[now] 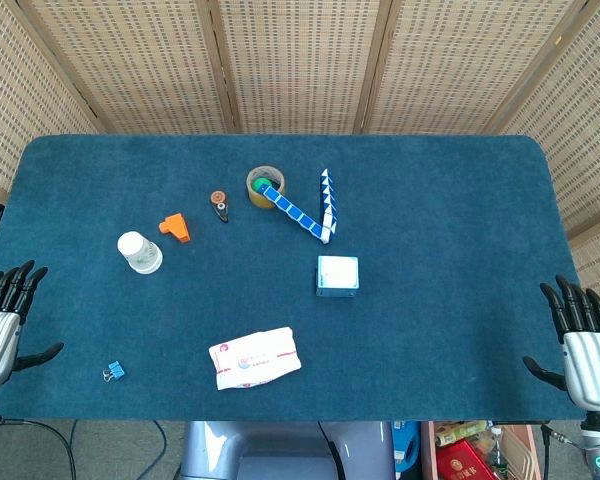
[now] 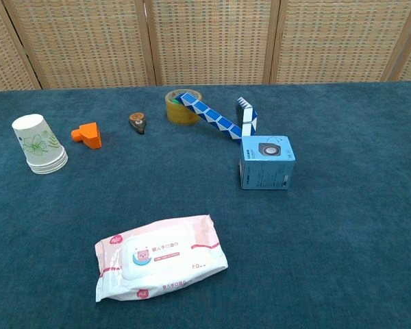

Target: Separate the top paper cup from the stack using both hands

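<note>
My left hand (image 1: 2, 318) hovers at the table's (image 1: 460, 200) left edge and my right hand (image 1: 582, 340) at its right edge, both empty with fingers spread. The paper cup stack (image 1: 140, 252) stands inverted on the left part of the table, just beside an orange block (image 1: 176, 228), well apart from both hands.

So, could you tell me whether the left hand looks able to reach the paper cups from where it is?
Probably yes: the left hand is open at the table edge, with bare cloth between it and the paper cups.
</note>
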Controlling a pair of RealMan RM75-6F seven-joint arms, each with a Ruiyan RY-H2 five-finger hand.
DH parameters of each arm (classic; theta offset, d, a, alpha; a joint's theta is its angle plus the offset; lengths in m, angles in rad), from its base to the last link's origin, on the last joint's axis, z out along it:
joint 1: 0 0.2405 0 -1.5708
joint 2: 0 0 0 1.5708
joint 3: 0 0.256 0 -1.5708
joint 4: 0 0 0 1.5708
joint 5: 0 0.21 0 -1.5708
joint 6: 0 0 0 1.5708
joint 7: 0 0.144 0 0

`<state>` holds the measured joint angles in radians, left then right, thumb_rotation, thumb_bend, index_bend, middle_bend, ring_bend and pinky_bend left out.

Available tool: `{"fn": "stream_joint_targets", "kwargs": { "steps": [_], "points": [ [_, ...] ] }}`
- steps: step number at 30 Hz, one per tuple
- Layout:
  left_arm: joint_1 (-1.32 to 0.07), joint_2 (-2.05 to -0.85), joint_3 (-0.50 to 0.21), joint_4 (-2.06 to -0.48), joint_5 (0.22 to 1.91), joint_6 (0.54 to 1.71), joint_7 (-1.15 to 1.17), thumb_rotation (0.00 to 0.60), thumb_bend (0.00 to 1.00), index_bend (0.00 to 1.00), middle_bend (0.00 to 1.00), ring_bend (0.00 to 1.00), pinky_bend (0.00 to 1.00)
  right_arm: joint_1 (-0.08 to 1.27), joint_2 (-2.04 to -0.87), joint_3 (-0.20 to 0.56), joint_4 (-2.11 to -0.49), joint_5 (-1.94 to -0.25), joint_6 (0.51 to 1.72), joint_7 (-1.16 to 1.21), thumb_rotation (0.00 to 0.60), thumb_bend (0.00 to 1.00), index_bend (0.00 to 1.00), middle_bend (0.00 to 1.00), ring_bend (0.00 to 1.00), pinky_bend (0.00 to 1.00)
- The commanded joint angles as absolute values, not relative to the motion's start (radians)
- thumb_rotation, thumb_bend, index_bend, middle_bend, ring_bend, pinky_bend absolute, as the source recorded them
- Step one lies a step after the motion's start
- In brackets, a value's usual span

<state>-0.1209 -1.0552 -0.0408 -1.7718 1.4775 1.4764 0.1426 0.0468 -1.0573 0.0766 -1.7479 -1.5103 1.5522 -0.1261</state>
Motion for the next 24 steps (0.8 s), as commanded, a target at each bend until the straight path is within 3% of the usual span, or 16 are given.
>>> {"fn": "stream_joint_targets", "kwargs": {
  "steps": [1,8,11,14,18,24],
  "points": [
    [-0.121,-1.055,-0.041,-1.771,1.475,1.474,0.141,0.6,0.11,0.0,0.0,0.0,0.0,0.047,-1.057,0.076,-1.748,-1.51,1.55,-0.129,0.6,0.0,0.0,0.0,0.0,0.0],
    [-0.131,-1.056,-0.047,-1.761,1.465,1.455,0.136,0.6,0.11,0.0,0.0,0.0,0.0,0.049,-1.058,0.078,-1.747,-1.503,1.543,-0.134,0.6,0.0,0.0,0.0,0.0,0.0],
    [-0.17,-1.047,-0.067,-1.741,1.457,1.405,0.133,0.6,0.11,0.0,0.0,0.0,0.0,0.05,-1.06,0.081,-1.745,-1.494,1.538,-0.134,0.6,0.0,0.0,0.0,0.0,0.0],
    [-0.27,-1.037,-0.117,-1.667,1.451,1.297,0.144,0.6,0.11,0.0,0.0,0.01,0.08,0.06,-1.066,0.088,-1.734,-1.472,1.516,-0.139,0.6,0.0,0.0,0.0,0.0,0.0],
    [-0.383,-1.073,-0.16,-1.542,1.479,1.194,0.086,0.6,0.11,0.02,0.14,0.18,0.25,0.07,-1.068,0.096,-1.721,-1.443,1.49,-0.143,0.6,0.0,0.0,0.0,0.0,0.0],
    [-0.538,-1.204,-0.173,-1.296,1.511,1.041,0.016,0.6,0.11,0.14,0.2,0.23,0.28,0.084,-1.074,0.112,-1.696,-1.393,1.458,-0.146,0.6,0.0,0.0,0.0,0.0,0.0]
  ]
}}
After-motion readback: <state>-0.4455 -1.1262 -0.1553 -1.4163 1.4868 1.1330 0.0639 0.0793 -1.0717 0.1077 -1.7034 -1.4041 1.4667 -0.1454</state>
